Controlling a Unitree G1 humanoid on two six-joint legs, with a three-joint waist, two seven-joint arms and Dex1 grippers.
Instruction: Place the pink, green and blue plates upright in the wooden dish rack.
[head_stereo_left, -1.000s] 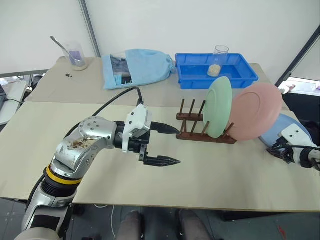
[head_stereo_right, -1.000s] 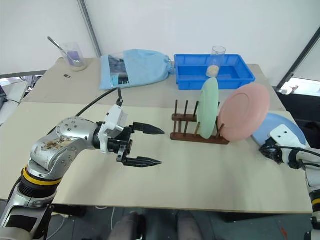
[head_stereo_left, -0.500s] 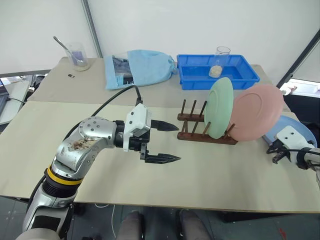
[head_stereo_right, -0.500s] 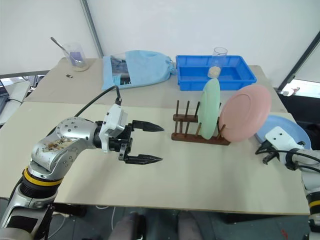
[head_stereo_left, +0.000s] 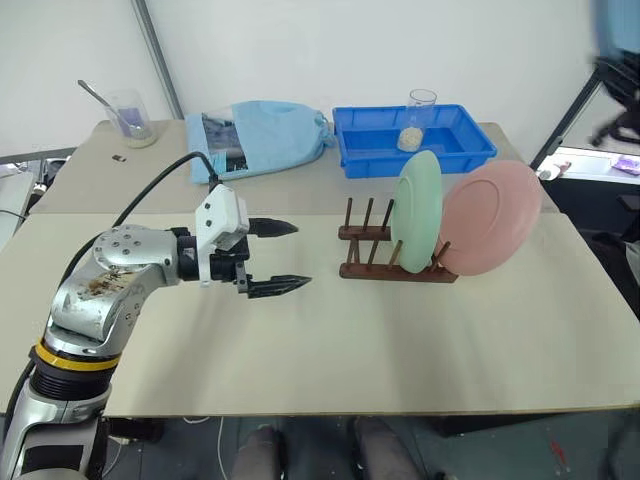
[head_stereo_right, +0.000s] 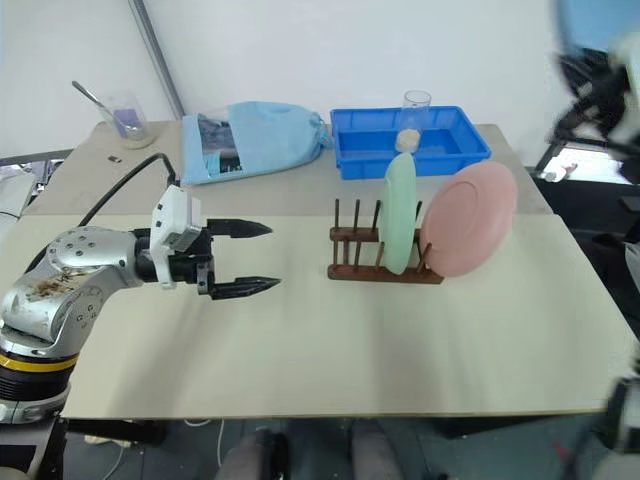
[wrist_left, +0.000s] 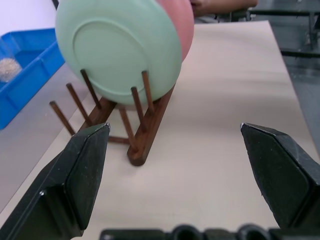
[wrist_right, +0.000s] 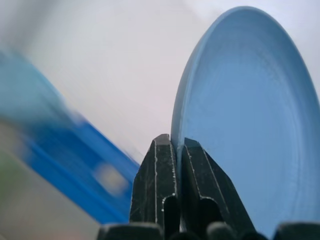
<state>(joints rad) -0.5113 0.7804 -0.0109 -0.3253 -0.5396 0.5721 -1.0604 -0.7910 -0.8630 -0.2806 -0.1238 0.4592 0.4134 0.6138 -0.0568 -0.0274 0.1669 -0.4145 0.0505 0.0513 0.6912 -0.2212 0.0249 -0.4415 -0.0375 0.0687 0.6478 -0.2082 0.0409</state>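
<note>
A: Where were the plates?

B: The green plate (head_stereo_left: 415, 212) stood upright in the wooden dish rack (head_stereo_left: 385, 252), and the pink plate (head_stereo_left: 490, 217) leaned at the rack's right end, just behind the green one. The blue plate (wrist_right: 250, 115) was off the surface (head_stereo_left: 420, 330), raised, pinched at its rim by the right tool (wrist_right: 177, 150), clenched on it.

A: And the left tool (head_stereo_left: 282, 258)?

B: It hovered over the surface left of the rack, released, jaws spread wide, pointing at the rack.
</note>
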